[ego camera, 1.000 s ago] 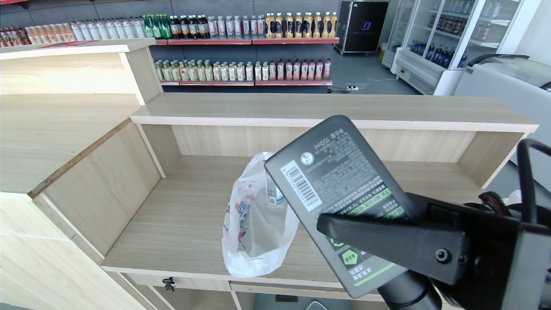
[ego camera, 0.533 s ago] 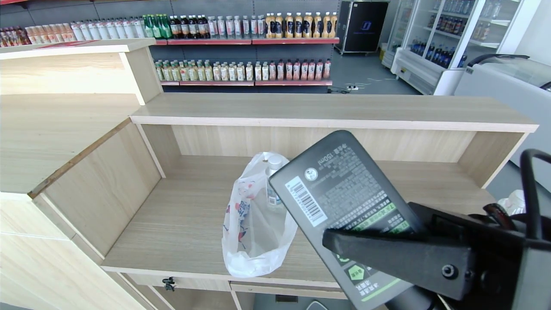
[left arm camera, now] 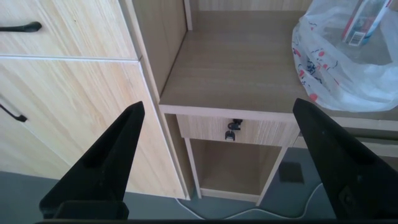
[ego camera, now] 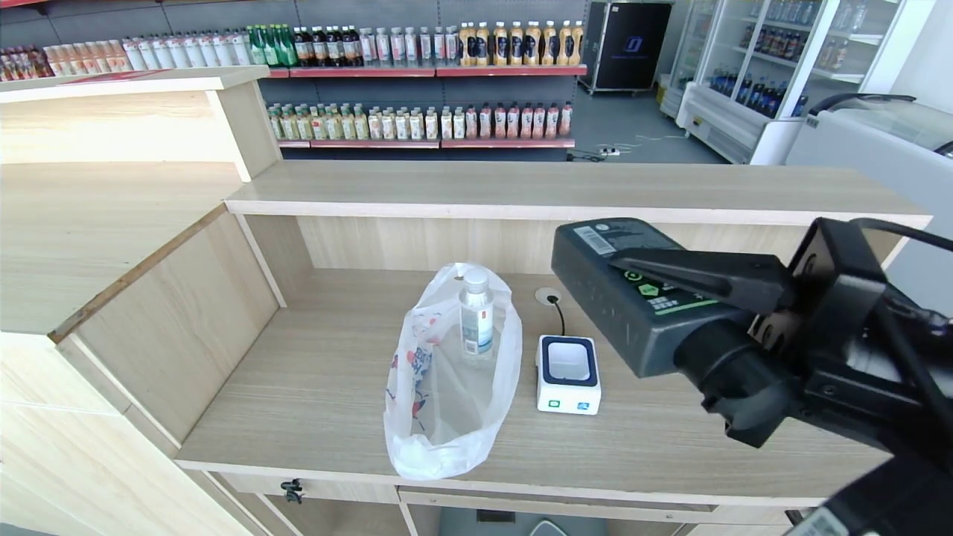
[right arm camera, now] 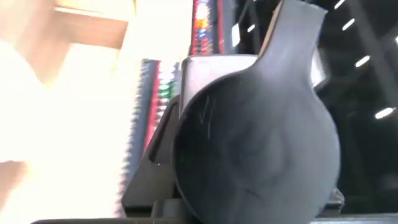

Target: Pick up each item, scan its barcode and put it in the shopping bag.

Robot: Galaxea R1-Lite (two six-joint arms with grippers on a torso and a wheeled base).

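From the head, we see our right gripper (ego camera: 646, 296) clamped on the dark bottle (ego camera: 592, 294), held in the air near the scanner (ego camera: 568, 372) and shopping bag (ego camera: 439, 394). Its wrist view shows what is probably the bottle's cap. The left wrist view shows our left gripper (left arm camera: 217, 168) spread wide and holding nothing.

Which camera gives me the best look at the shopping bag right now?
Head view: the whole shopping bag lies open on the counter, a clear bottle inside. Left wrist view catches one side of it. Right wrist view faces the held dark bottle.
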